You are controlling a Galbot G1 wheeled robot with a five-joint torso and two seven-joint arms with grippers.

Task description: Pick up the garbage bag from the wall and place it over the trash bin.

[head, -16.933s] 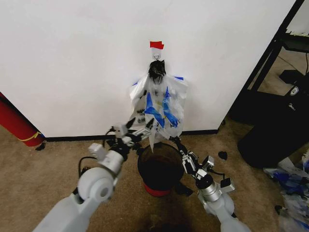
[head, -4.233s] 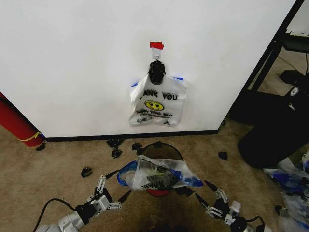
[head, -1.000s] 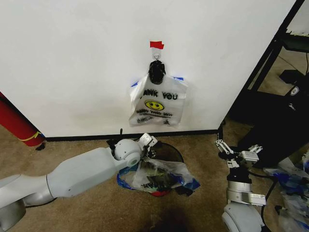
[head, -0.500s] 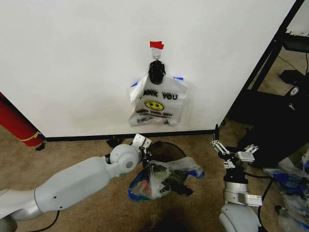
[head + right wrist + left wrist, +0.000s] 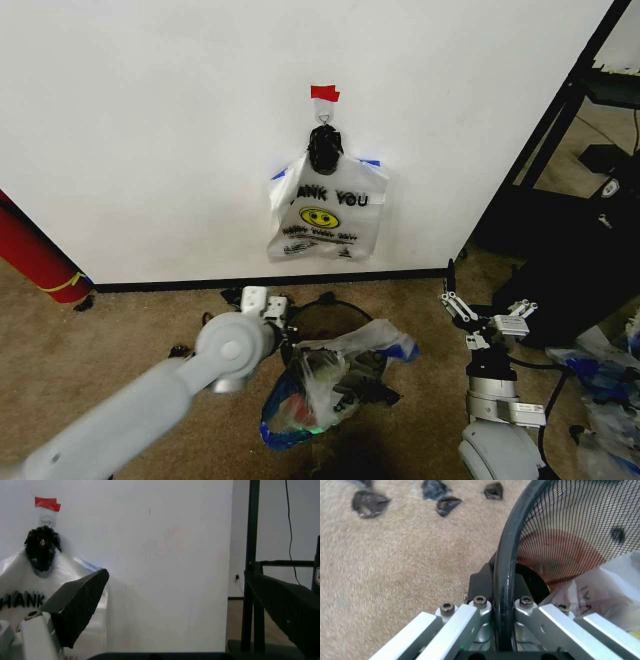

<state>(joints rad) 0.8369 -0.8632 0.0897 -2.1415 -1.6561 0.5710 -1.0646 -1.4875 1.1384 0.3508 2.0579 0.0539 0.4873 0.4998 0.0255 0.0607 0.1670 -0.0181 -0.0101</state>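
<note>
Left claw (image 5: 502, 609) is clamped on the bin (image 5: 506, 560) rim; the bag (image 5: 330, 385) hangs loosely and could slide off. Right claw (image 5: 478, 315) waits wide open, empty

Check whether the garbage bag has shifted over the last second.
Yes. The garbage bag has slid off the trash bin toward the robot, away from the wall; the left gripper clamps the bin's rim.

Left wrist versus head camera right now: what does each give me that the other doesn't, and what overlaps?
Left wrist: the left pincer with its fingers straddling the trash bin rim, closed against it, and the red base visible through the mesh. Head: the wall, the THANK YOU bag under red tape, and the right pincer open, off to the right. Both: the garbage bag bunched at the bin, and black scraps on the carpet.
</note>
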